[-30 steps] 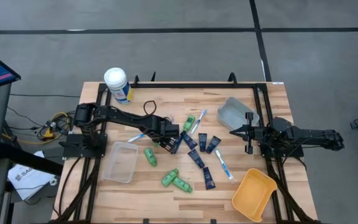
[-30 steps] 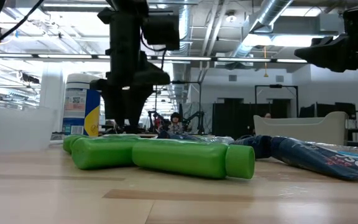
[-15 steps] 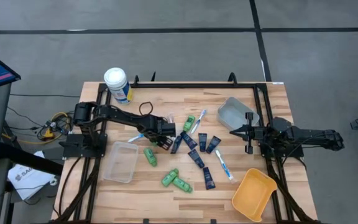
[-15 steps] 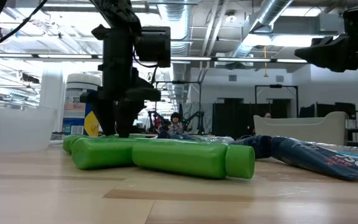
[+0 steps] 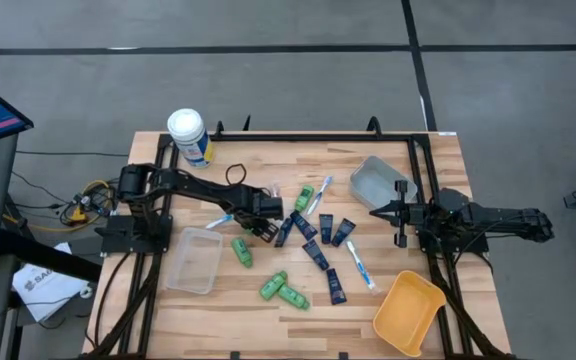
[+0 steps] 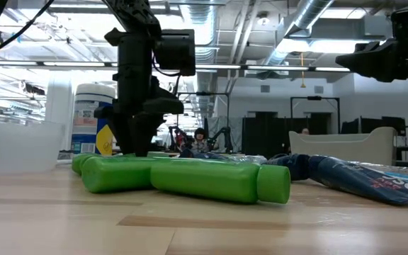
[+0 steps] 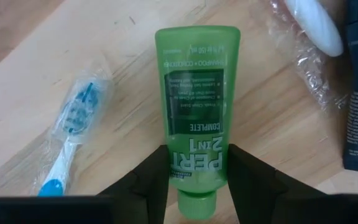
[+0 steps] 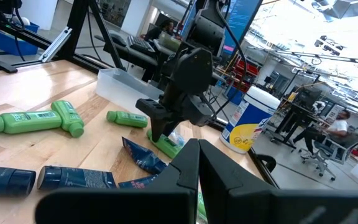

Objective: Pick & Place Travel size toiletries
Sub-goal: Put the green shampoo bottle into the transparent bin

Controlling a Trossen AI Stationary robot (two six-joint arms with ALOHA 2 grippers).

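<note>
The travel size toiletries lie scattered mid-table: green bottles (image 5: 283, 290), navy tubes (image 5: 318, 250) and toothbrushes (image 5: 360, 265). My left gripper (image 5: 265, 222) points straight down over one green bottle (image 7: 196, 99), which lies flat with its label up beside a wrapped blue toothbrush (image 7: 73, 134). The gripper is shut on that bottle. In the high view the gripper hides the bottle; the right wrist view shows the bottle (image 8: 166, 144) under the gripper. My right gripper (image 8: 197, 158) waits shut at the table's right side, holding nothing. My left gripper pinches the green bottle's two long sides near its cap end (image 7: 176, 168) between its two fingers (image 7: 154, 177). The fingers come from above, pointing down, and lie across the bottle. The bottle lies flat on the table.
A clear box (image 5: 193, 258) stands left of the pile, a grey bin (image 5: 376, 182) at the far right and a yellow bin (image 5: 408, 312) at the near right. A white-lidded canister (image 5: 190, 135) stands at the far left corner.
My left gripper has come down and a little toward the table's left onto the green bottle, and its fingers have drawn in against the bottle's sides. The bottle has stayed flat on the table.
</note>
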